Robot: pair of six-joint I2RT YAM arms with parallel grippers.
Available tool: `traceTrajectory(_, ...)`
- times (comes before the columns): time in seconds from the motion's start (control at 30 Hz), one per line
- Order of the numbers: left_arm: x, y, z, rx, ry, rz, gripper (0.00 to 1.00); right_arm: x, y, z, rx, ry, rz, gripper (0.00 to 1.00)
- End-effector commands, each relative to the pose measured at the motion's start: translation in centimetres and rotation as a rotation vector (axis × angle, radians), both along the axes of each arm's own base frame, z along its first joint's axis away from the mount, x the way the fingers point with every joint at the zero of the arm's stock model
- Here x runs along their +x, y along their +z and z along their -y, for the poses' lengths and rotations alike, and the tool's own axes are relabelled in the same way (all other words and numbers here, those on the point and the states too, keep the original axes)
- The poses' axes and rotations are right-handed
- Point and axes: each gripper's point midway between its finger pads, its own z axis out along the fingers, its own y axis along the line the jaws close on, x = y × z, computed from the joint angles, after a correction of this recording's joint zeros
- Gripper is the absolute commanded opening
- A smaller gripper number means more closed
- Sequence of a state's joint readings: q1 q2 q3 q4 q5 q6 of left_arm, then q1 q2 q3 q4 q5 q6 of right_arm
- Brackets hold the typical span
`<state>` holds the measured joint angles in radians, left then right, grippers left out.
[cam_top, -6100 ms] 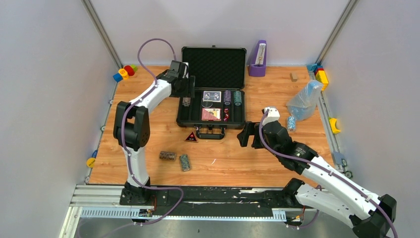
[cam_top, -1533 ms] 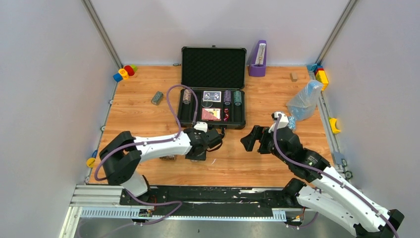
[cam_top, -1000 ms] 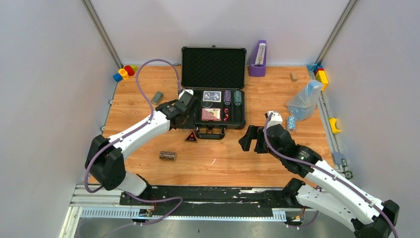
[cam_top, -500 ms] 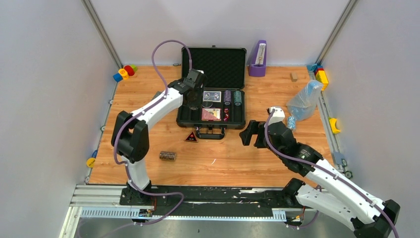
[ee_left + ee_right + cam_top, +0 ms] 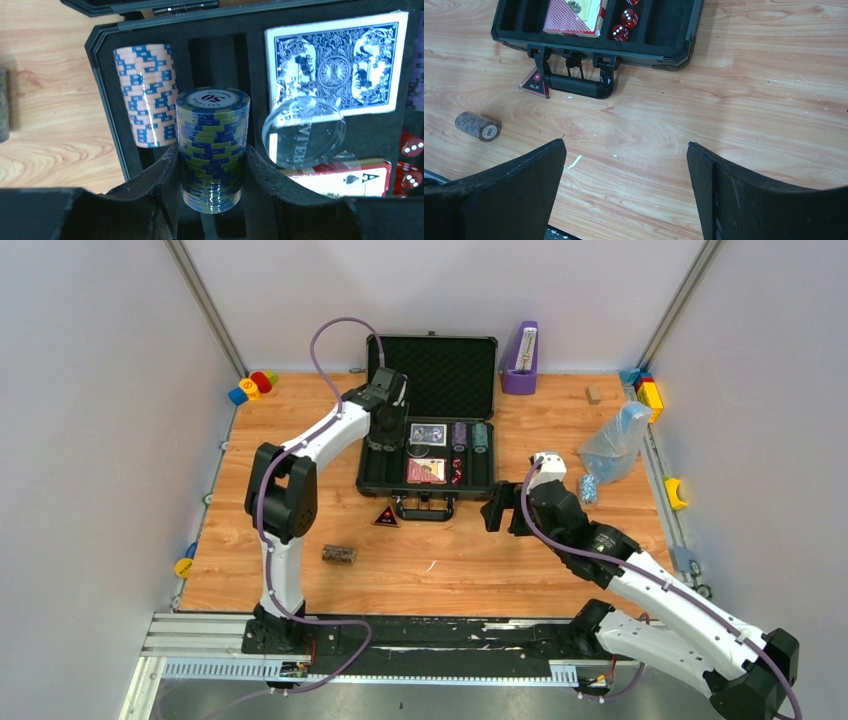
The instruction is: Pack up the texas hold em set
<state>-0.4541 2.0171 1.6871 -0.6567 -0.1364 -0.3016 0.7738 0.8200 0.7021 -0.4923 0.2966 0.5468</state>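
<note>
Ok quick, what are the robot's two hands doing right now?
Left gripper: closed on a green-and-blue chip roll.
Right gripper: open, holding nothing.

From high behind the near edge, we look down over the whole desk [image 5: 300,430]. Our left wrist view hangs close over the open case [image 5: 256,60]. Our right wrist view, farther back, faces its handle [image 5: 576,86]. All three share the case.

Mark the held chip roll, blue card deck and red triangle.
chip roll [image 5: 212,150], left wrist view, stack's side.
blue card deck [image 5: 335,62], left wrist view, patterned back.
red triangle [image 5: 533,84], right wrist view, printed face.
</note>
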Motion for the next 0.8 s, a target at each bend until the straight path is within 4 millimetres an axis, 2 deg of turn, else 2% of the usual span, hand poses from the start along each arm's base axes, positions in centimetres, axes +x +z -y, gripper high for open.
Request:
traceTrajectory(0.0, 3.2, 3.3, 1.4, -0.074, -0.042, 0.114, 0.26, 1.3, 3.0, -0.6, 0.043, -0.002, 0.076, 0.93)
traceTrajectory(0.03, 3.4, 3.3, 1.5, -0.078, -0.044, 0.114, 0.28, 1.3, 2.9, -0.6, 0.043, -0.002, 0.075, 0.92)
traceTrajectory(0.13, 3.8, 3.4, 1.3, -0.095, -0.029, 0.112, 0.62, 1.3, 2.9, -0.6, 0.043, -0.004, 0.073, 0.92)
traceTrajectory(0.23, 3.7, 3.8, 1.3, -0.13, -0.031, 0.098, 0.76, 1.3, 3.0, -0.7, 0.046, -0.004, 0.073, 0.92)
traceTrajectory(0.33, 3.3, 4.8, 1.3, -0.152, -0.045, 0.109, 0.94, 1.1, 3.0, -0.8, 0.051, 0.004, 0.071, 0.92)
traceTrajectory(0.37, 2.9, 5.8, 1.1, -0.16, -0.046, 0.128, 0.97, 1.1, 3.0, -0.8, 0.052, 0.006, 0.07, 0.92)
traceTrajectory(0.4, 2.7, 5.9, 1.0, -0.158, -0.043, 0.13, 0.99, 1.0, 3.0, -0.8, 0.055, 0.01, 0.069, 0.92)
traceTrajectory(0.5, 1.1, 6.9, -0.2, -0.148, -0.018, 0.146, 0.99, 0.7, 2.9, -1.0, 0.064, 0.025, 0.065, 0.92)
traceTrajectory(0.53, 0.6, 7.9, -0.5, -0.156, -0.007, 0.164, 0.98, 0.6, 2.9, -1.0, 0.068, 0.032, 0.063, 0.92)
traceTrajectory(0.57, -0.3, 6.9, -0.9, -0.153, 0.006, 0.137, 0.98, 0.5, 2.9, -1.1, 0.071, 0.039, 0.061, 0.92)
traceTrajectory(0.77, -6.3, 6.3, -3.4, -0.154, 0.046, 0.092, 1.0, -0.1, 2.9, -1.3, 0.083, 0.068, 0.051, 0.92)
